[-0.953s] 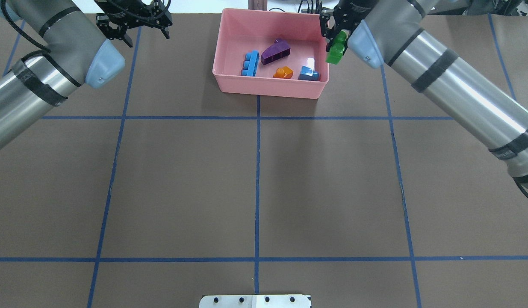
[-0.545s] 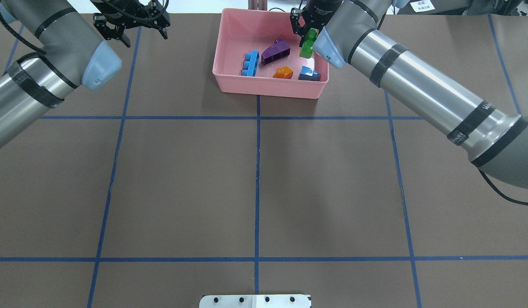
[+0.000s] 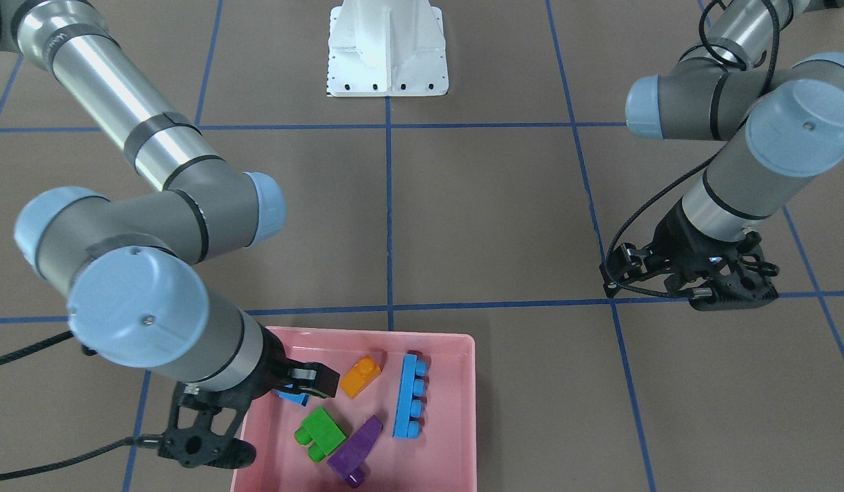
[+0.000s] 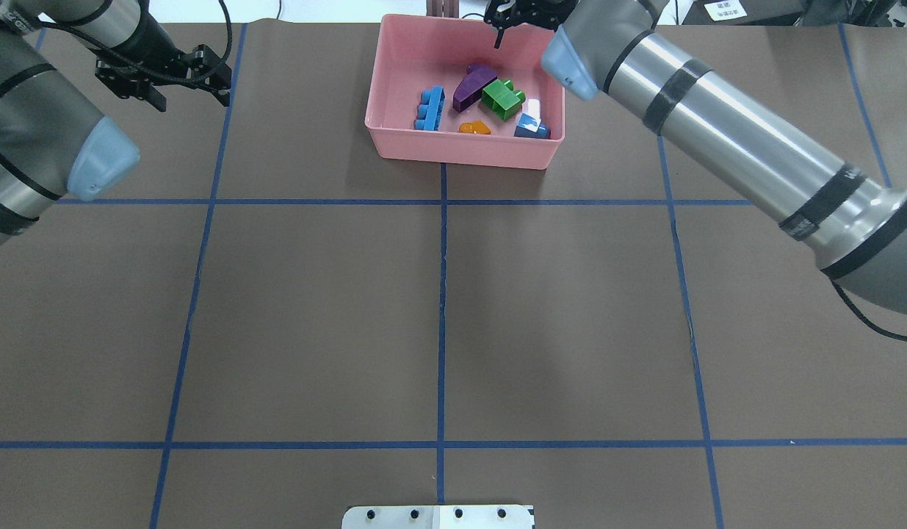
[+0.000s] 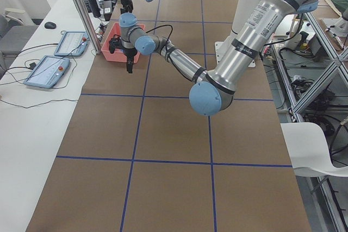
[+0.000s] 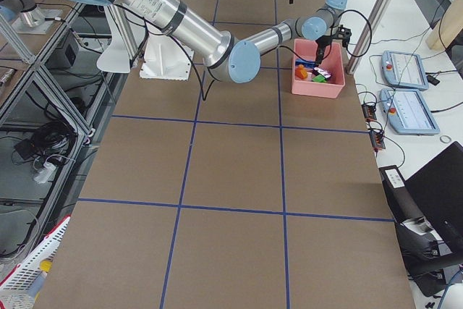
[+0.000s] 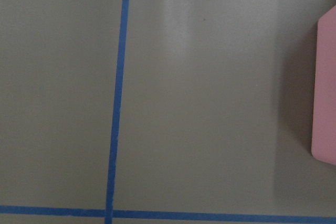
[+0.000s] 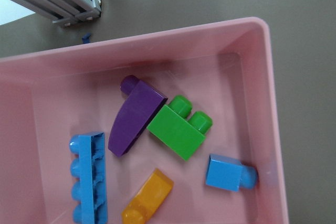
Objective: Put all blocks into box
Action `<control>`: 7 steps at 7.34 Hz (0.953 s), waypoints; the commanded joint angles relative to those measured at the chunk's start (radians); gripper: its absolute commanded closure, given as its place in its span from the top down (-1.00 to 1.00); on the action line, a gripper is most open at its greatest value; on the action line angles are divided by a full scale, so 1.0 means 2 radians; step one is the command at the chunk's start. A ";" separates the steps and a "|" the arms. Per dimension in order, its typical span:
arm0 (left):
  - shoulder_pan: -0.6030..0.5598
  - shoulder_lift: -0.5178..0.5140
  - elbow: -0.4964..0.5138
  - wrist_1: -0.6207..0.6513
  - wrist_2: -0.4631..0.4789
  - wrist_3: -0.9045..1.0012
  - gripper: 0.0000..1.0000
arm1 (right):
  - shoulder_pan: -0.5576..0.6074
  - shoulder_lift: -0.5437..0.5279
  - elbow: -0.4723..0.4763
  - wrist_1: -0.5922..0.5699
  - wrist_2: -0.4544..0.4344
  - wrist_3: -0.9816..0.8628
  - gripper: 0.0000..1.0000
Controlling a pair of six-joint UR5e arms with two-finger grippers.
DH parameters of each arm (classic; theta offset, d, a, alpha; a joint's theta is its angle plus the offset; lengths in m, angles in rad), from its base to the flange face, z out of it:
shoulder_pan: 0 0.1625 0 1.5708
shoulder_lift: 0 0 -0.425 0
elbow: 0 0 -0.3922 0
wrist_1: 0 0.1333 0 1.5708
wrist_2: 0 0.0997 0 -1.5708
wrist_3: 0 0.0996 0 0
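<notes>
In the front-facing view the right arm (image 3: 189, 342) covers the blue one-stud cube (image 3: 293, 397), leaving a sliver, and the picture's lower edge cuts off the box (image 3: 456, 410). Overhead, the box's near wall hides the lower half of the orange sloped piece (image 4: 474, 128). The left wrist view catches only one box corner. The right side view shows the blocks small but distinguishable by colour; in the left they can't be told apart.

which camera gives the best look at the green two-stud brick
The right wrist-mounted view: the green brick sits close and unblocked, both studs showing, in the box against the purple wedge. Front-facing and overhead views show it whole but smaller; exterior right only a speck; in exterior left it can't be told apart; left wrist, nothing.
</notes>
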 commanded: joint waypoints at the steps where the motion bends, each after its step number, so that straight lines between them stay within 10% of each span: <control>1: -0.016 0.046 -0.021 0.000 -0.002 0.073 1.00 | 0.048 -0.207 0.244 -0.050 0.034 -0.058 1.00; 3: -0.040 0.073 -0.029 0.001 -0.008 0.122 1.00 | 0.105 -0.345 0.330 -0.050 0.054 -0.172 1.00; 7: -0.140 0.152 -0.031 0.003 -0.055 0.302 1.00 | 0.236 -0.532 0.332 -0.052 0.047 -0.516 1.00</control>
